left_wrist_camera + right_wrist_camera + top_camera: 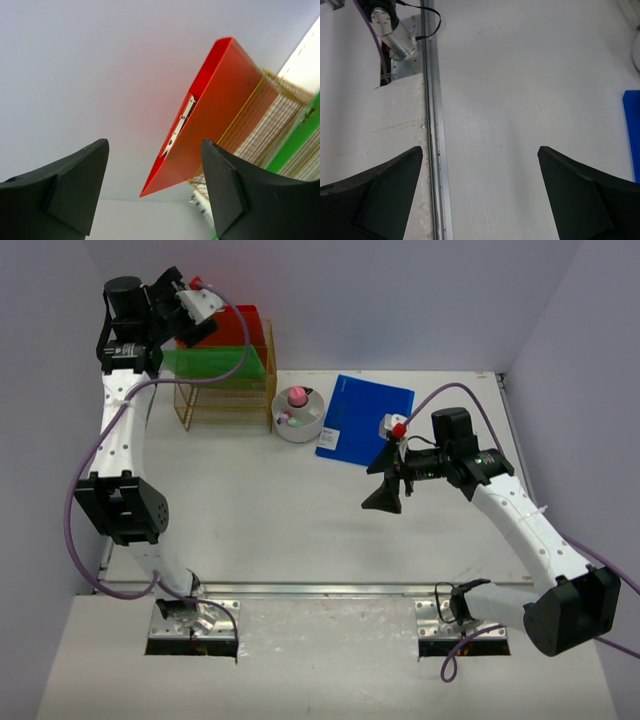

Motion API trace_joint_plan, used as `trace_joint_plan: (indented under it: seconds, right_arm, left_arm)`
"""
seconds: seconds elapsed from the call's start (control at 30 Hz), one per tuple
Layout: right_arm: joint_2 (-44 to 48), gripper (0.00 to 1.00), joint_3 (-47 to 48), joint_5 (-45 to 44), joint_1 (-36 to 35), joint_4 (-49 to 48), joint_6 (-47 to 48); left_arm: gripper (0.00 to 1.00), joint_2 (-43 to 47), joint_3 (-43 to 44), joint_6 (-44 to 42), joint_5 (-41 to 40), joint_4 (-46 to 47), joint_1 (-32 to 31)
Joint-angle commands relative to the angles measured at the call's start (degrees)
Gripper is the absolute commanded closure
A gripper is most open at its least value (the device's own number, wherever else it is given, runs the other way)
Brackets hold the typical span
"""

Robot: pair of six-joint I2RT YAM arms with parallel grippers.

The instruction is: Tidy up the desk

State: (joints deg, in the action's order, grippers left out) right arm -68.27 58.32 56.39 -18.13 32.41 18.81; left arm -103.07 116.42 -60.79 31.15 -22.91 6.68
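The left hand [154, 165] hangs open and empty beside the red folder [215, 115] on the rack [215, 405] at the far left of the desk [290, 530], the right hand [480, 160] wide and empty above mid-desk; a careless nudge could topple the folder.

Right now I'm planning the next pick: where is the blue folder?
In the top view, the blue folder lies flat on the desk right of centre, beside the white round tub and just beyond the right gripper.

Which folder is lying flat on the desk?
The blue folder, beside the white bowl. The red folder and green folder sit on the gold wire rack.
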Motion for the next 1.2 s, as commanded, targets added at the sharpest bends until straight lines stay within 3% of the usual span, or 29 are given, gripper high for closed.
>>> trace_joint_plan:
  seconds: [0.0,0.13,0.23,0.4,0.47,0.57,0.7,0.73,0.87,1.17]
  right_arm:
    - [-0.19,0.01,-0.13,-14.74,0.55,-6.65,-9.45]
    - [-1.55,0.01,-2.93,-26.53,5.59,-10.99,-21.36]
    - [-4.55,0.01,-2.37,-31.14,10.07,-13.05,-28.92]
    - [-10.83,0.01,0.61,-38.45,12.47,-13.97,-33.92]
    - [-12.96,0.03,-0.26,-37.3,14.37,-14.99,-37.98]
    - [-16.96,0.08,-1.03,-33.78,17.38,-15.87,-44.2]
    - [-21.55,0.11,-0.22,-30.02,21.28,-18.18,-50.36]
    - [-22.36,0.11,-0.13,-29.23,21.3,-18.97,-51.08]
    - [-26.0,0.13,-0.45,-26.7,22.32,-22.15,-54.37]
    - [-32.68,0.19,-1.62,-24.53,22.61,-29.09,-57.1]
  left_arm:
    - [0.24,10.81,-4.32,26.48,-0.82,10.42,0.18]
    - [0.22,23.42,-17.36,33.75,0.94,11.11,0.0]
    - [0.24,29.8,-23.31,34.65,3.81,3.37,0.0]
    - [0.42,37.1,-37.48,41.35,12.7,-9.32,-0.04]
    - [0.44,44.25,-49.9,50.39,16.39,-6.1,-1.01]
    - [0.45,54.75,-65.52,65.42,15.23,3.49,-4.9]
    - [0.41,63.77,-77.13,78.75,7.61,12.55,-13.18]
    - [0.4,64.37,-79.18,78.85,5.82,14.13,-14.7]
    - [0.41,56.81,-85.44,82.78,-0.51,19.88,-18.48]
    - [0.41,30.09,-88.71,90.61,-8.42,53.02,-27.65]
